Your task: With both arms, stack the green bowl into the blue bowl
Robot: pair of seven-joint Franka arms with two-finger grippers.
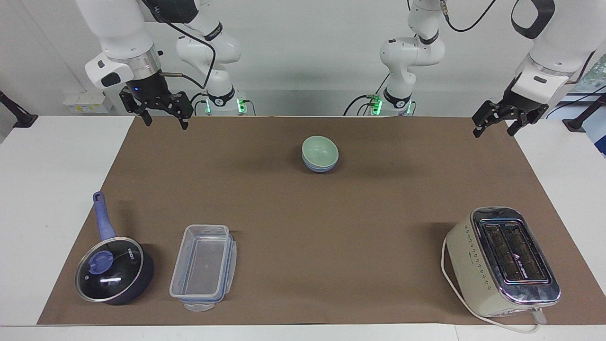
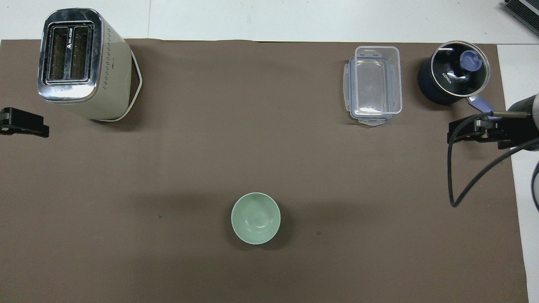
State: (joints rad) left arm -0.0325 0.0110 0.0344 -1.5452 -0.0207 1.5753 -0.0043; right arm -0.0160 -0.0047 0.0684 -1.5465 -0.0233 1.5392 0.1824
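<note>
The pale green bowl (image 1: 320,149) sits nested inside the periwinkle-blue bowl (image 1: 323,167), whose rim shows just under it, on the brown mat midway between the arms and near the robots. In the overhead view only the green bowl (image 2: 255,218) shows. My right gripper (image 1: 165,124) is open and empty, raised over the mat's corner at the right arm's end. It also shows in the overhead view (image 2: 461,134). My left gripper (image 1: 493,133) is open and empty over the mat's edge at the left arm's end, and shows in the overhead view (image 2: 24,127).
A dark blue lidded saucepan (image 1: 113,274) and a clear plastic container (image 1: 203,267) stand far from the robots toward the right arm's end. A cream toaster (image 1: 504,263) with its cord stands far from the robots toward the left arm's end.
</note>
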